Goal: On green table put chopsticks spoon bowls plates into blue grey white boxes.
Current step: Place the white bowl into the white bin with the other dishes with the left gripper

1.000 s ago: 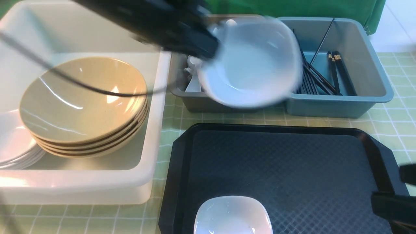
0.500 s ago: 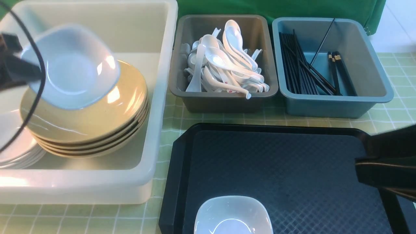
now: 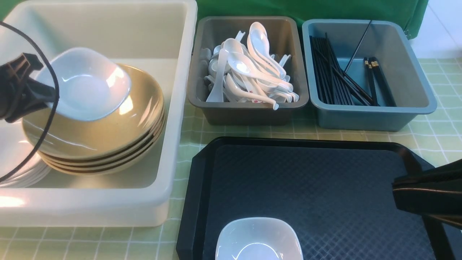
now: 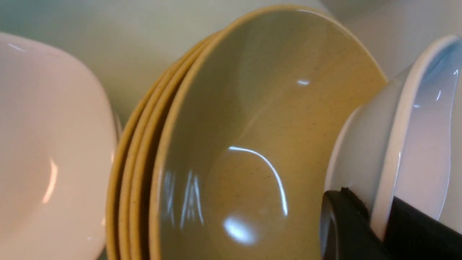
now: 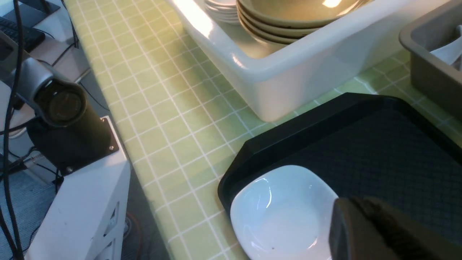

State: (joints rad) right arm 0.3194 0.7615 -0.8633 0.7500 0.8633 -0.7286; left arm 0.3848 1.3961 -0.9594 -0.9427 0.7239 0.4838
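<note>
Jaws of the left gripper [image 3: 45, 96] are clamped on the rim of a white bowl [image 3: 85, 85] over tan bowls [image 3: 108, 141] in the white box [image 3: 177, 108]; the right gripper [image 3: 399, 189], closed and empty, is cut off above the tray [image 3: 288, 180].

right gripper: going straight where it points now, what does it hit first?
Probably the white bowl at the near edge of the black tray. The right gripper, jaws shut, points across the tray toward it; depth is unclear, so it may touch the tray first.
</note>
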